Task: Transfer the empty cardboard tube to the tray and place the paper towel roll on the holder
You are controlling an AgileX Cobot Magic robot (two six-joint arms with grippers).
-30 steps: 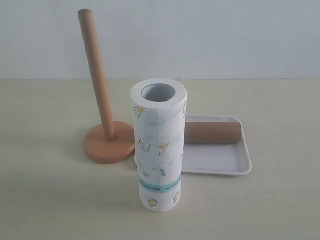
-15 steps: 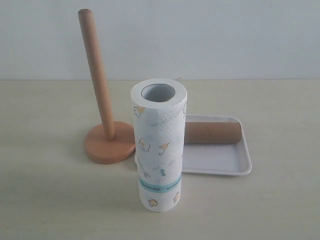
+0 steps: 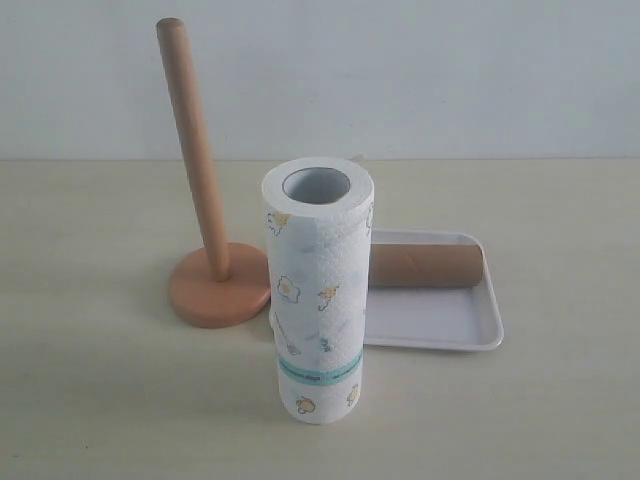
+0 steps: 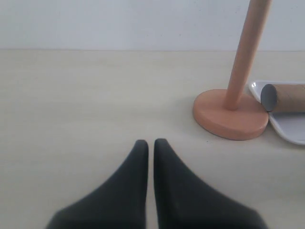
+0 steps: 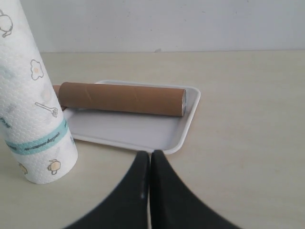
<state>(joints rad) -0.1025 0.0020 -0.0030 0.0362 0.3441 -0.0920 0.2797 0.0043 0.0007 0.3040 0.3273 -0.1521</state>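
Note:
The paper towel roll (image 3: 318, 290) stands upright on the table in front of the tray and holder, also near in the right wrist view (image 5: 33, 105). The brown cardboard tube (image 3: 425, 265) lies on its side in the white tray (image 3: 430, 325), seen too in the right wrist view, tube (image 5: 121, 98) and tray (image 5: 138, 131). The wooden holder (image 3: 205, 270) stands bare to the left of the roll; its base (image 4: 228, 117) shows in the left wrist view. My left gripper (image 4: 148, 142) is shut and empty, away from the holder. My right gripper (image 5: 150, 153) is shut, empty, just short of the tray's rim. Neither arm shows in the exterior view.
A pale wall runs behind the beige table (image 3: 100, 380). In the left wrist view the tube's end (image 4: 269, 98) and a tray corner (image 4: 290, 129) sit right beside the holder's base.

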